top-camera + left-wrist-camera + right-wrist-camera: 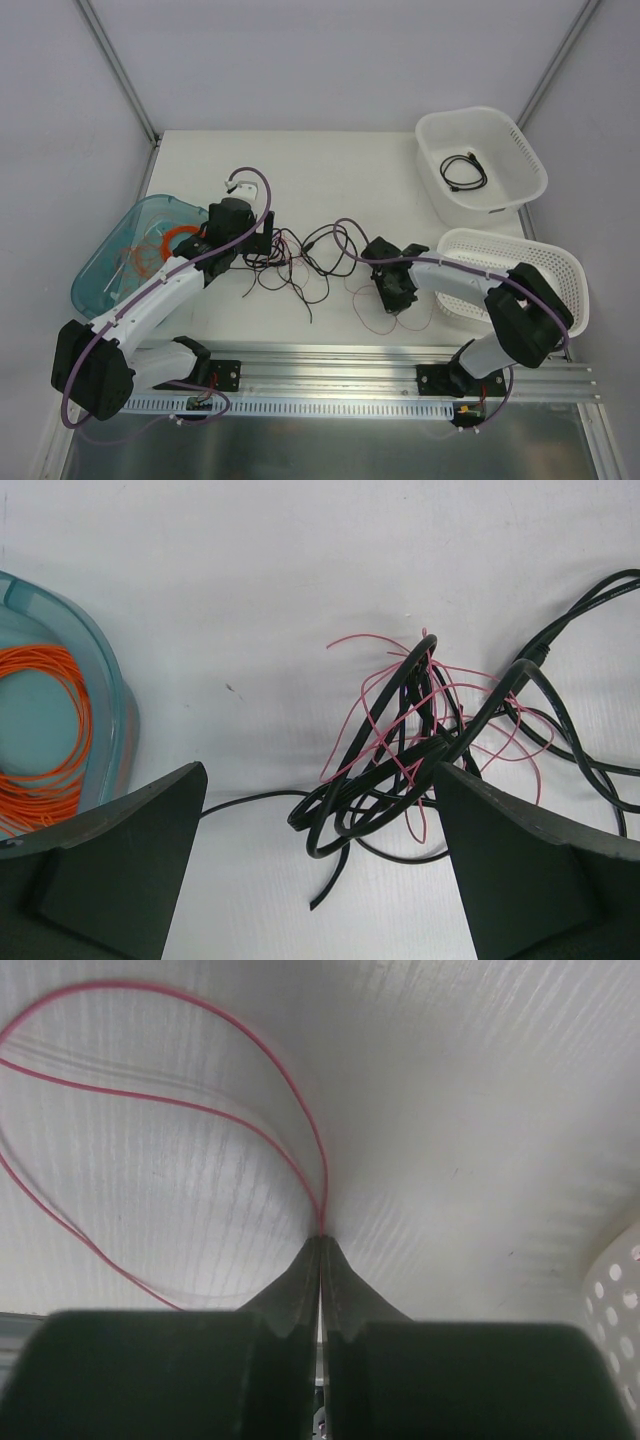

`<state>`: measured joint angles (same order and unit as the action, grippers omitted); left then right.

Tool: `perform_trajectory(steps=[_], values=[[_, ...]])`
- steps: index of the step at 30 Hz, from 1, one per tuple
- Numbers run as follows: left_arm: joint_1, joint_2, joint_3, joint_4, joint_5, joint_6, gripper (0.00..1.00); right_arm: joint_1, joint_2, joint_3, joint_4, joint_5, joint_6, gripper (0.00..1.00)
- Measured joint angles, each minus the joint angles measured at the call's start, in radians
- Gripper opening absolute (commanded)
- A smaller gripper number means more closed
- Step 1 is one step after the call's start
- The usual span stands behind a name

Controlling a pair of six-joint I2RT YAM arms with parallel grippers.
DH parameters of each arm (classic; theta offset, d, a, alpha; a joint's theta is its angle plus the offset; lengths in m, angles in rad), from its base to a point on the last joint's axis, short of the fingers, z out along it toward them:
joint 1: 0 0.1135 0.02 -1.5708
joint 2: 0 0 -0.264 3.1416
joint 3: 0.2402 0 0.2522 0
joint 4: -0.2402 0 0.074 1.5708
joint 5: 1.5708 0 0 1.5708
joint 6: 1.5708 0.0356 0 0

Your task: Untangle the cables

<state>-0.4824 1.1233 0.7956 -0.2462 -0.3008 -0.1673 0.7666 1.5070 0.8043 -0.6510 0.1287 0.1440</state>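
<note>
The cables [300, 258] lie in a loose tangle of thin black and red wires at the table's middle. In the left wrist view the tangle [430, 730] reaches between my left gripper's fingers, close to the right finger [530, 870]. My left gripper [318, 780] stands wide open over its left part [265, 245], gripping nothing. Right of the tangle, my right gripper [398, 298] is low on the table. Its jaws [321, 1238] are shut on a thin red wire [250, 1050] that loops away from the fingertips across the table [390, 322].
A blue-green tray [100, 270] holding a wound orange coil [165, 245] sits at the left, its rim [105, 670] near my left finger. A white bin [430, 125] with a black cable [465, 170] stands back right. A white perforated basket [560, 260] lies beside my right arm.
</note>
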Motion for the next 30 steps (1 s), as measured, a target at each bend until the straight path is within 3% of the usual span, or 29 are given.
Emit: perform_trajectory(steps=[8, 16, 23, 27, 30], values=[[0.000, 0.000, 0.000, 0.000, -0.001, 0.000, 0.98, 0.031, -0.071, 0.025, -0.073, 0.015, 0.004, 0.01], [0.000, 0.000, 0.000, 0.000, -0.008, 0.000, 0.98, -0.012, -0.313, 0.435, -0.293, 0.149, -0.036, 0.01], [0.000, -0.001, 0.000, 0.000, -0.011, 0.000, 0.98, -0.304, -0.517, 0.605, -0.404, 0.257, -0.114, 0.01], [0.006, -0.001, 0.000, 0.000, -0.014, 0.000, 0.98, -0.548, -0.599, 0.579, -0.421, 0.272, -0.138, 0.01], [0.006, -0.004, 0.000, 0.000, -0.014, 0.000, 0.98, -0.724, -0.638, 0.468, -0.378, 0.241, -0.132, 0.01]])
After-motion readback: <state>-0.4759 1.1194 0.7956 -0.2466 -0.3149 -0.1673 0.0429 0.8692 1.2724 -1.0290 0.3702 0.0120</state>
